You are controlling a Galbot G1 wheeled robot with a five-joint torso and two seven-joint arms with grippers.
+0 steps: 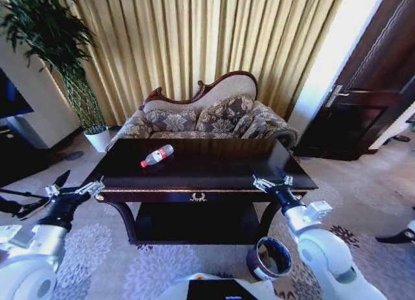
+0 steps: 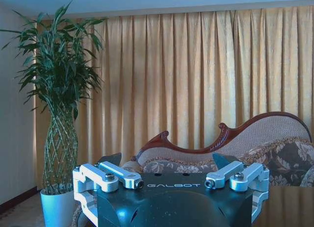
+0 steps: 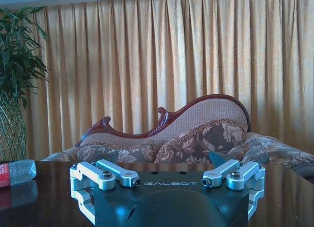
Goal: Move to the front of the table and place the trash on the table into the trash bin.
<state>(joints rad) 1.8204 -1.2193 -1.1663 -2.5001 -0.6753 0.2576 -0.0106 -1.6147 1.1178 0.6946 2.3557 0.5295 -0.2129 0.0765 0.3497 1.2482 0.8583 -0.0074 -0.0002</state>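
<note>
facing the front of the table (image 1: 214, 197), dark and glossy, with a small gold emblem (image 1: 198, 197) in the middle of the front apron and a lower shelf below. on the tabletop, 1 piece of trash: a clear plastic bottle (image 1: 157, 155) with red cap and red label, lying on its side toward the left half of the top, well apart from both arms. in the right wrist view seen as well, at the far edge of the picture, lying on the shiny top with its reflection under it.

on the floor, near the front right leg of the table, the trash bin (image 1: 270, 258), dark and round with a silvery rim, standing upright just beside the right arm.

left gripper (image 1: 72, 186) held in the air just off the front left corner of the table, fingers spread apart, holding nothing. right gripper (image 1: 272, 181) held over the front right corner of the table, fingers also spread wide, pinching nothing.

behind the table, a patterned sofa (image 1: 207, 118) with a carved dark wooden frame, and behind that long golden curtains (image 1: 207, 41). to the left, a tall green plant (image 1: 52, 47) in a white pot (image 1: 98, 138). to the right, a dark wooden door (image 1: 369, 86).
</note>
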